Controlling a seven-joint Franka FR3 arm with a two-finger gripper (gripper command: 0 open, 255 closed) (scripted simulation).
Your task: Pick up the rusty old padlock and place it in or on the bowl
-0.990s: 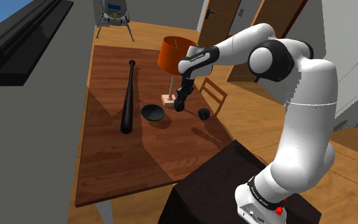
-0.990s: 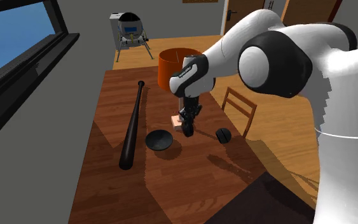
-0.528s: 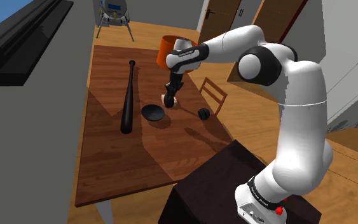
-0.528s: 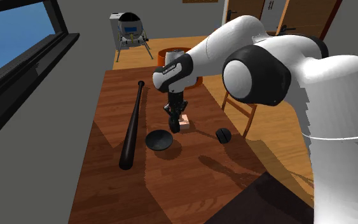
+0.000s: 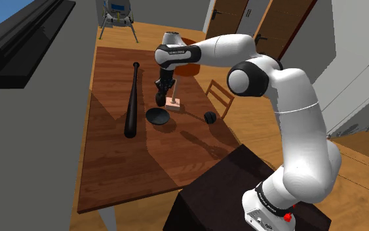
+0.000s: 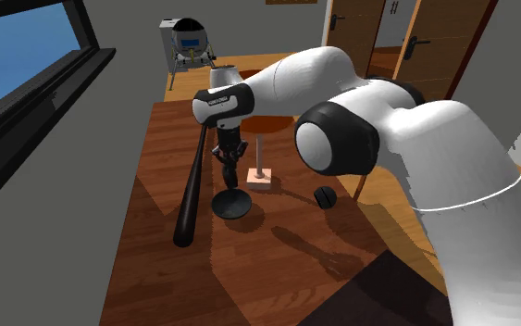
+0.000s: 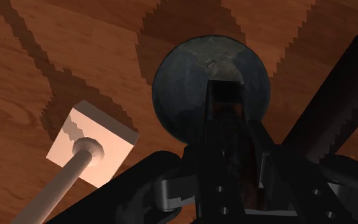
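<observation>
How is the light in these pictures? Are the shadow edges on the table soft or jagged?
Shoulder view: lit and shaded patches cross the table, and the shadow of the arm falls beside the bowl. Second exterior view: the same patches. Wrist view: the shadow edges are jagged, stair-stepped; the padlock between the fingers looks dim.

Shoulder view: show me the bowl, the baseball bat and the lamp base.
bowl (image 5: 158,117), shoulder view, centre of its hollow
baseball bat (image 5: 132,100), shoulder view, middle of its length
lamp base (image 5: 174,103), shoulder view, top of the block
</observation>
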